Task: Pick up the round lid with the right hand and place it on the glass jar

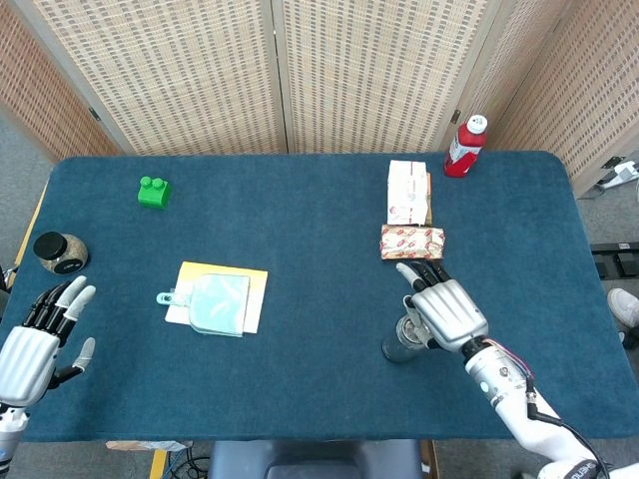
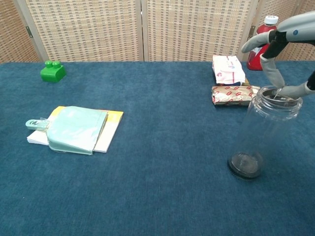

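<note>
Right hand (image 2: 281, 46) over the glass jar (image 2: 264, 132), fingers pinching the round lid (image 2: 279, 94), which sits at the jar's mouth (fully seated or not, cannot tell). Jar stands upright on the blue table (image 1: 300, 230), near its front edge. Left hand (image 1: 38, 334) at the near left corner, fingers spread, holding nothing. Mid-table: pale blue pouch (image 2: 76, 129) lying on a yellow-edged notepad (image 2: 112, 122). Beyond the jar, a wrapped snack bar (image 2: 233, 94), then a white packet (image 2: 227, 69). Far edge: red bottle (image 1: 464, 146), green block (image 1: 153, 191). Left edge: small dark jar (image 1: 59, 252).
</note>
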Available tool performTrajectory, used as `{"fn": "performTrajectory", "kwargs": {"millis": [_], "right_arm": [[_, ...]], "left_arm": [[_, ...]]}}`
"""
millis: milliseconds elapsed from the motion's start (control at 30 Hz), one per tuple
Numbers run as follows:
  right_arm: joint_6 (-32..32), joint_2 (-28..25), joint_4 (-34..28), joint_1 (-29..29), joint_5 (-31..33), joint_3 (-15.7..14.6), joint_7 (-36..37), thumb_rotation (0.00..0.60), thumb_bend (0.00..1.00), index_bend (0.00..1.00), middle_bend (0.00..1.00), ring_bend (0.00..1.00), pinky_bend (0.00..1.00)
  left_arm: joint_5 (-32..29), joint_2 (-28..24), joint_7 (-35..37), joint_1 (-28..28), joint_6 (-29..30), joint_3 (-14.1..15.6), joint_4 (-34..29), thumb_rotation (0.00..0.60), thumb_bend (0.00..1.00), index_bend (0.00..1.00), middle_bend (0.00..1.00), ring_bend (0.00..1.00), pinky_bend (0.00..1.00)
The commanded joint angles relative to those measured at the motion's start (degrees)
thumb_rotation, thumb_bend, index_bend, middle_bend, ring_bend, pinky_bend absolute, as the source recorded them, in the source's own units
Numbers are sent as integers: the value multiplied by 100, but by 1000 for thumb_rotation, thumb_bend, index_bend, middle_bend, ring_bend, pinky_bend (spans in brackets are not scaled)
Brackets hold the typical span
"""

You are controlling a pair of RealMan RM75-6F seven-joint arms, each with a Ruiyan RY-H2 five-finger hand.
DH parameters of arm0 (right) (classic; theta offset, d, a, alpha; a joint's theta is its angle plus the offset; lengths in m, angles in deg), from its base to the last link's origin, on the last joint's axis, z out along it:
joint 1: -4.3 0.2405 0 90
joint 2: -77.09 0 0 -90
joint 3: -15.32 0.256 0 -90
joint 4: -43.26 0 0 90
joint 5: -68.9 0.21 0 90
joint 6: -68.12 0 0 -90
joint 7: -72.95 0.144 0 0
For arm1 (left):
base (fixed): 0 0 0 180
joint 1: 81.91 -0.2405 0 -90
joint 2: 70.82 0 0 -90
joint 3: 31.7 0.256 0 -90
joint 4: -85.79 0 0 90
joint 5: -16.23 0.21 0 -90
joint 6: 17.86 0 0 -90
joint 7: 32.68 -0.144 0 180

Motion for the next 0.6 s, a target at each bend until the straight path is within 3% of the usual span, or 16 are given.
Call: {"fn": "performTrajectory", "kwargs": {"millis": [33,133,367,467,600], "right_arm": [[9,-118,-121,71,150,-36,-105,600,364,501,4,0,0],[75,-230,-183,149,299,-71,-168,600,363,385,0,0,0],[222,-412,-183,224,367,-125,-121,600,364,310,0,0,0],[381,-543,-183,157,150,-86,223,600,364,302,0,0,0],[437,-919,-183,-168,-726,-8,931,600,363,301,0,0,0]], "left_arm": [[-16,-3,-4,-1,-10,-4,-4,600,445,0,0,0,85],[-43,-1,-26,0,-31,-11,-22,600,446,0,0,0,85],[-61,5,-59,2,-42,-26,-52,600,446,0,0,0,85],[-66,6,-66,0,-42,-30,-55,600,446,0,0,0,85],[-75,14,-77,2,-46,-39,-44,600,446,0,0,0,85]]}}
